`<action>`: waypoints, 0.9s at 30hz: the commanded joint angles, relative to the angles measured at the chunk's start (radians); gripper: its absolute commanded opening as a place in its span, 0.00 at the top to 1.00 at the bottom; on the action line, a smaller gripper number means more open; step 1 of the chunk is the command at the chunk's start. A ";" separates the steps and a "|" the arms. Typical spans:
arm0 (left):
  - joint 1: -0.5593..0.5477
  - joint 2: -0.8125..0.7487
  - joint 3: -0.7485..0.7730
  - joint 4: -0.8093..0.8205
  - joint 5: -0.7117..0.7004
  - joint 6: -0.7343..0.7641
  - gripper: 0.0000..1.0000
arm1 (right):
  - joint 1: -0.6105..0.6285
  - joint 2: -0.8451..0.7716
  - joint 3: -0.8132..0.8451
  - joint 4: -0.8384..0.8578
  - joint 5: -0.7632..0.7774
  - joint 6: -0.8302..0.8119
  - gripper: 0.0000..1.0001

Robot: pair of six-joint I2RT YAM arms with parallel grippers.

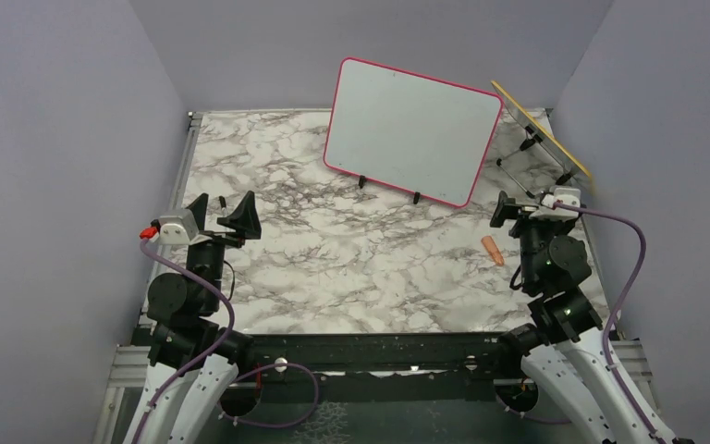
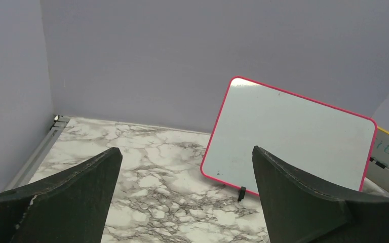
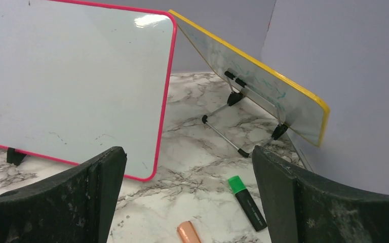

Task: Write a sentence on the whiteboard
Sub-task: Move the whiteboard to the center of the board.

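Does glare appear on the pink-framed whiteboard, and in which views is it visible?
Left wrist view: a bright glare patch sits at the top left corner of the whiteboard. Right wrist view: a similar patch lies near its top right corner. Top external view: the board looks evenly lit, without a visible hotspot.

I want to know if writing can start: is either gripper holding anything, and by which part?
Nothing is held. The left gripper and right gripper are both open and empty; the green-capped marker lies on the table.
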 commanded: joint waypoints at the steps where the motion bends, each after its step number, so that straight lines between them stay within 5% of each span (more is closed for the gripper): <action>1: -0.005 -0.006 -0.007 0.016 0.016 0.005 0.01 | -0.007 0.000 0.007 0.015 0.000 -0.016 0.00; 16: -0.019 0.002 -0.014 0.006 -0.041 -0.005 0.01 | -0.007 0.254 0.169 -0.175 -0.011 0.132 0.00; 27: -0.031 -0.006 -0.018 0.007 -0.061 -0.008 0.01 | -0.005 0.527 0.206 -0.152 -0.013 0.337 0.00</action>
